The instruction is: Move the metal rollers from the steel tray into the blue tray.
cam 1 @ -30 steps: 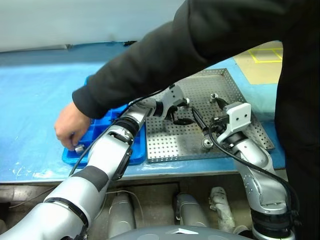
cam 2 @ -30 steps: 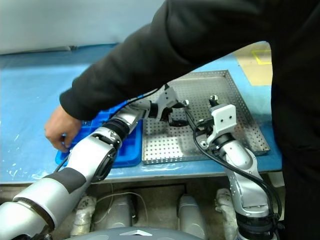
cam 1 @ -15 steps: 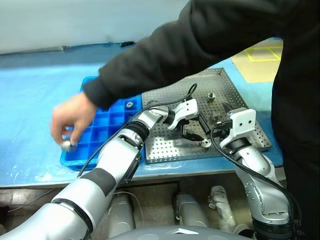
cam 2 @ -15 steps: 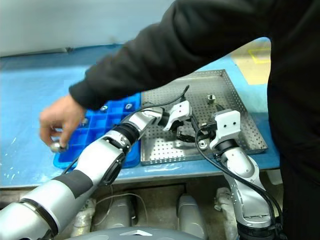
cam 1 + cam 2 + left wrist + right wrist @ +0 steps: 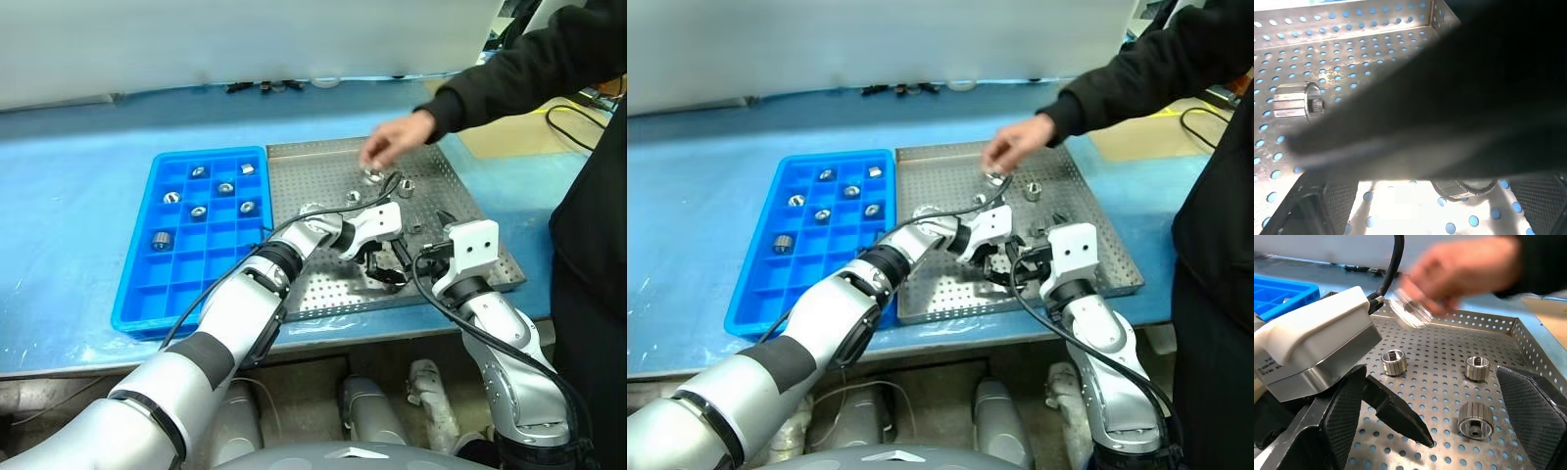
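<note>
The blue tray [image 5: 137,294] lies on the left with several metal rollers [image 5: 225,187] in its far compartments. To its right is the steel tray [image 5: 304,162], with loose rollers [image 5: 405,185] on its perforated floor. My left gripper [image 5: 390,269] reaches across into the steel tray's near part. It is open and low over the floor, with one roller [image 5: 1464,186] lying between its fingers. Just to its right my right gripper [image 5: 1435,382] stands open and empty, facing three rollers [image 5: 1475,418]. A person's hand [image 5: 392,145] holds a roller [image 5: 1410,308] over the tray's far part.
A person in a dark sleeve [image 5: 509,69] stands at the right, reaching in over the steel tray. A black cable [image 5: 578,108] lies at the far right. Both trays sit on a blue table sheet [image 5: 69,196]. My two grippers are close together.
The person's arm has pulled back from the blue tray, and the hand now holds a roller over the steel tray. My left gripper has moved right and nearer. The right gripper has moved a little.
</note>
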Tool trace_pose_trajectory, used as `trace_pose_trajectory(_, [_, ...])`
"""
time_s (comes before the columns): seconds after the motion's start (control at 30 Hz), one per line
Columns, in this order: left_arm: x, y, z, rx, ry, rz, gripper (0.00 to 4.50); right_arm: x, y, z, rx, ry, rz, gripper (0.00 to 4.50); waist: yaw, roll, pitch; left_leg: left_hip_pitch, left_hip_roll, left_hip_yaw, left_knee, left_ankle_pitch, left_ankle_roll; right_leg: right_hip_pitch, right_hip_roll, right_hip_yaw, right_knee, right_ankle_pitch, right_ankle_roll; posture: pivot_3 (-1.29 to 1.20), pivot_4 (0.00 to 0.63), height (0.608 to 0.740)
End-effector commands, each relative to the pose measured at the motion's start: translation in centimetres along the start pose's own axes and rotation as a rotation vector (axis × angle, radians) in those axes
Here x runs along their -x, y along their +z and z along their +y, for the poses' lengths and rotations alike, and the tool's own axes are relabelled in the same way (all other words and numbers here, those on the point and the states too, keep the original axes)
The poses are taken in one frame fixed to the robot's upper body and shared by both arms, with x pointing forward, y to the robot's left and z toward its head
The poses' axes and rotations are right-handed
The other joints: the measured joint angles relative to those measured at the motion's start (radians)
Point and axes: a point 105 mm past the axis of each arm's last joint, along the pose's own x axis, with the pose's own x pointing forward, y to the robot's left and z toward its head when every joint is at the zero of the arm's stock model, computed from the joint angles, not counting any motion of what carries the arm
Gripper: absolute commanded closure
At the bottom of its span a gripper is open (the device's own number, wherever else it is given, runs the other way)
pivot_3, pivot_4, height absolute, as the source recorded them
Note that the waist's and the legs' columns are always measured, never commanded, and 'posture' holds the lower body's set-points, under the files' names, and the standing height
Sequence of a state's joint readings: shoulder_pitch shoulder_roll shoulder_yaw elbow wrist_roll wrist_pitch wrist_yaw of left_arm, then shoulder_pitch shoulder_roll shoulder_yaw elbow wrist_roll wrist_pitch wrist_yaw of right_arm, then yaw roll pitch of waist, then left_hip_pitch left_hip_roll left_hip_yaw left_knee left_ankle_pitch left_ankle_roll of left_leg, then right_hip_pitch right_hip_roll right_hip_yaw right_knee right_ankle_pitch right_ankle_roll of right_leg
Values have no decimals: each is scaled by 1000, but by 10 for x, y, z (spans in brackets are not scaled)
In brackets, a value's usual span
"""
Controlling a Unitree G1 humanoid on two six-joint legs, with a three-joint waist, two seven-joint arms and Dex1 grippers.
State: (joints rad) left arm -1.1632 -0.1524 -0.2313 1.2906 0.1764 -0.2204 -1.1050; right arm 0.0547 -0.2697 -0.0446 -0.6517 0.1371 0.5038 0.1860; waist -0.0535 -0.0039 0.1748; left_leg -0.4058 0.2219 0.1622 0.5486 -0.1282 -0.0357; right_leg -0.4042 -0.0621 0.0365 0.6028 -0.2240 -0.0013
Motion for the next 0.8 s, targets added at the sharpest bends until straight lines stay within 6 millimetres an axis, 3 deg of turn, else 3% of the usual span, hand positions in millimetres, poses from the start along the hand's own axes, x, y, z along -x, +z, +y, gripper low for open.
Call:
trace_pose_trajectory(0.03, [-13,-4,-11,-2,-32,25,69,5,27,6,20,3,-103,0,-6,0,0,0,0,0,0,0,0,0,-1,0,0,0,0,-658,150,740])
trace_pose_trajectory(0.27, [-12,-21,-18,-6,-63,93,69,8,24,3,18,-24,-93,0,-23,0,0,0,-2,3,0,-2,3,0,-3,1,-2,0,1,-679,150,740])
trace_pose_trajectory(0.57, [-17,-23,-14,-10,3,109,69,9,23,1,19,-46,-90,0,-50,0,0,-2,-13,3,1,-5,9,0,-12,2,-3,-3,5,-692,150,740])
trace_pose_trajectory(0.7, [-17,-28,-8,-3,59,139,928,10,21,2,15,-50,-84,0,-67,0,0,-7,-15,3,8,-9,15,0,-14,2,-3,-4,7,-695,150,740])
trace_pose_trajectory(0.8, [-16,-28,-14,7,6,123,928,9,20,3,13,-52,-84,0,-77,0,0,-10,-15,4,15,-13,20,0,-15,2,-3,-5,8,-692,150,740])
